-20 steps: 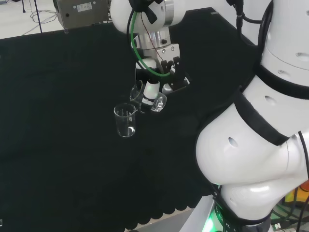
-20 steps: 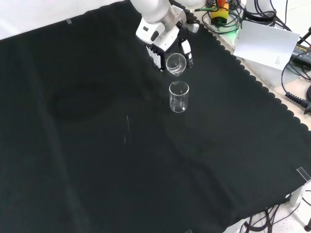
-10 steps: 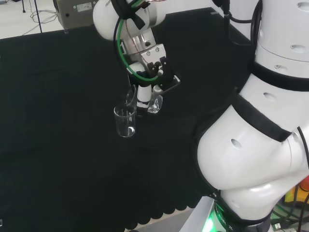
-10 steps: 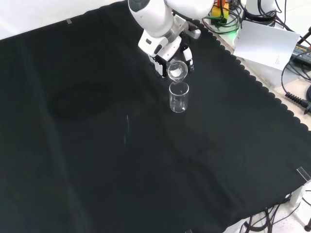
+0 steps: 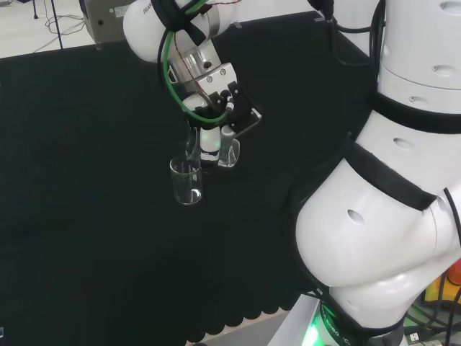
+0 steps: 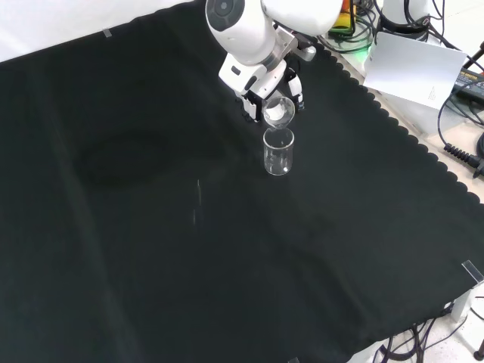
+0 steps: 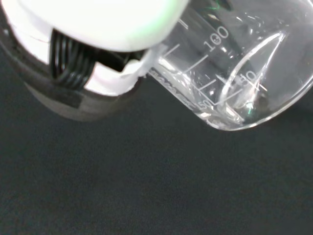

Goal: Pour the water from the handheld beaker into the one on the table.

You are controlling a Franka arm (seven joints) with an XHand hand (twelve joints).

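Hand (image 6: 261, 87) tilts clear glass beaker (image 6: 277, 112) (graduated, cylindrical).

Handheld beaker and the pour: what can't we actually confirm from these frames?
- Water stream: none can be made out between the handheld beaker and the table beaker in the front view; clear glass, too small.
- Table beaker fill level: not readable in head or front view.
- Grip: in the head view the robot hand hides where it meets the glass.
- Water left in the handheld beaker: wrist view shows glare and markings, level unclear.
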